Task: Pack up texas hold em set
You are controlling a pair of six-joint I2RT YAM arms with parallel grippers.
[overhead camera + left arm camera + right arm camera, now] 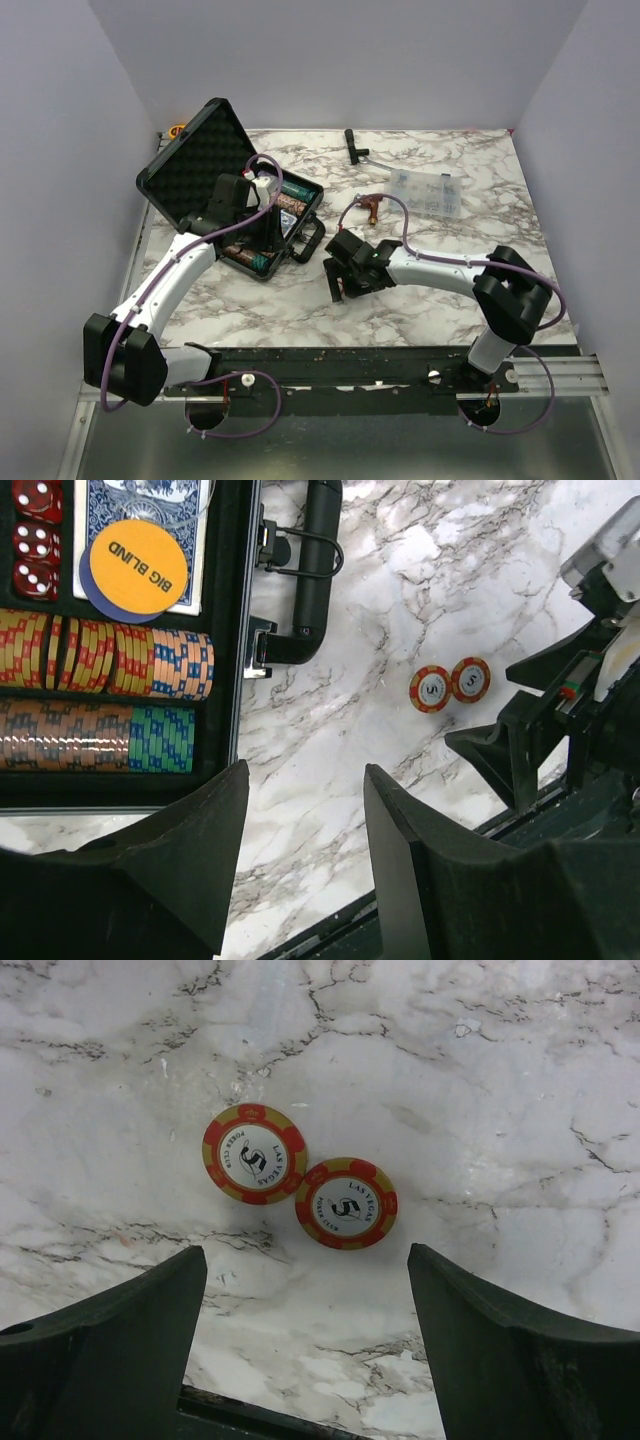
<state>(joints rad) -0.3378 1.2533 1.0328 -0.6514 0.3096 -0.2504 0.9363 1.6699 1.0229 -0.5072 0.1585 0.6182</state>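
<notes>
1. Right claw (305, 1255) hangs low over the tabletop (520, 1080), jaws wide apart, nothing b/w them.
2. Just ahead of it lie two loose chips (255, 1154), flat on the marble, red/yellow w/ a "5", edges touching.
3. Those chips sit outside the briefcase (200, 160), off its handle (315, 570) side and clear of it.
4. Left claw (305, 770) is over bare marble right beside the briefcase's front wall, jaws apart, empty.
5. Briefcase is open at the back-left of the tabletop, lid tilted up, egg-crate foam showing.
6. Inside the briefcase: chip rows (110, 660) packed on edge, blue card deck (140, 495) w/ an orange "BIG BLIND" disc (138, 566) on top, red dice (37, 530) beside the deck.
7. Clear parts box (428, 192) lies well apart from the briefcase, past the right claw.
</notes>
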